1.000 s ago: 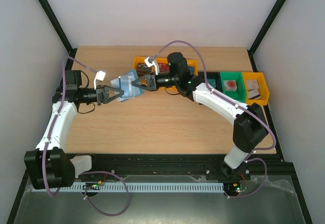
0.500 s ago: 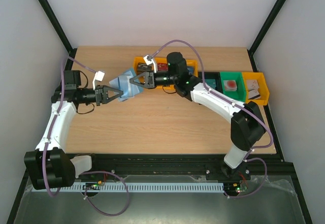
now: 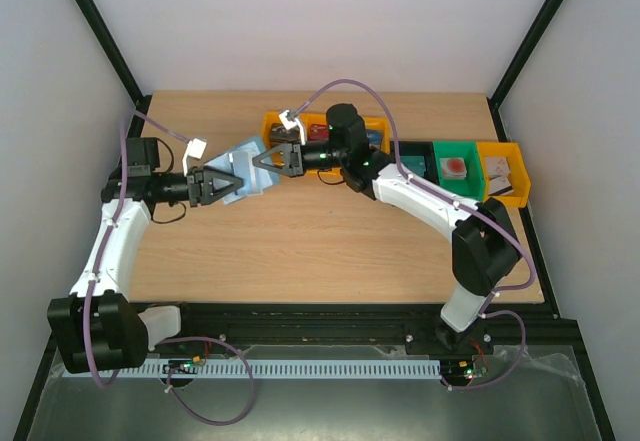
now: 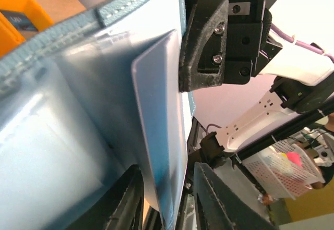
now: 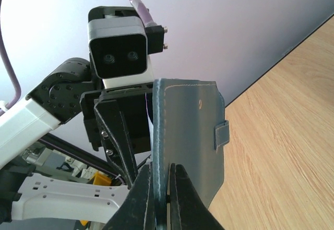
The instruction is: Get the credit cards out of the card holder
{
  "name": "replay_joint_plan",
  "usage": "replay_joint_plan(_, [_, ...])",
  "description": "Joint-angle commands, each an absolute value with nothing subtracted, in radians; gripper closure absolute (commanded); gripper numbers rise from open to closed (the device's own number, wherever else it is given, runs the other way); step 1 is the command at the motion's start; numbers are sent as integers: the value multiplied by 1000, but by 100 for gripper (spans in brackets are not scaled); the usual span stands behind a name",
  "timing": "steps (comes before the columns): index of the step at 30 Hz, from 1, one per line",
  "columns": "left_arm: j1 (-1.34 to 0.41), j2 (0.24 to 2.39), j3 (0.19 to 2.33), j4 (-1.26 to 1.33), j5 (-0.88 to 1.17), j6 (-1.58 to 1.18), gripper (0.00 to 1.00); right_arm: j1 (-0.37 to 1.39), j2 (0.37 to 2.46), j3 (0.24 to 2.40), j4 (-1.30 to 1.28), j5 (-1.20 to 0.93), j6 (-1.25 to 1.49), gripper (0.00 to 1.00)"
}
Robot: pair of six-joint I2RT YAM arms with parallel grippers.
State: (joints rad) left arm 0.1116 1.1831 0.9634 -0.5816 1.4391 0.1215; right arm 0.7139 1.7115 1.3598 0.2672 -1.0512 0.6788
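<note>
The blue-grey card holder (image 3: 243, 166) hangs opened in the air between both grippers, above the table's back left of centre. My left gripper (image 3: 222, 185) is opening at its near flap; in the left wrist view (image 4: 167, 204) a pale credit card (image 4: 159, 115) stands out of the holder's clear pockets (image 4: 52, 110) and runs down between the fingers. My right gripper (image 3: 262, 158) is shut on the holder's other edge; in the right wrist view (image 5: 162, 188) its fingers pinch the stitched edge of the cover (image 5: 193, 131), which has a strap tab. Other cards are hidden.
A row of open bins stands at the back right: a yellow one (image 3: 275, 119) right behind the grippers, then a dark one (image 3: 415, 153), a green one (image 3: 455, 166) and another yellow one (image 3: 500, 171), each with small items. The wooden table's (image 3: 300, 251) edges lie inside a black frame.
My right gripper has barely moved. The left gripper has stayed nearly in place.
</note>
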Motion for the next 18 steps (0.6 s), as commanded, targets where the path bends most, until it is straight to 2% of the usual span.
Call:
replay_joint_plan(1, [114,1170,970,-513,1469,64,69,717,1678,1351,340,-1098,677,98])
replay_joint_plan(7, [149,1169,985,-520,1496,71,60,705,1657,1336,354,-1121,677,98])
replay_joint_plan(10, [162,1169,991,-537,1508,89,59,703,1653,1336,360,-1133,677,98])
replay_joint_plan(13, [173,1169,998,-549,1520,103,61,701,1647,1334,357,-1140,672,98])
replay_joint_plan(18, [179,1171,991,-566,1510,120,72,700,1645,1333,365,-1153,681,98])
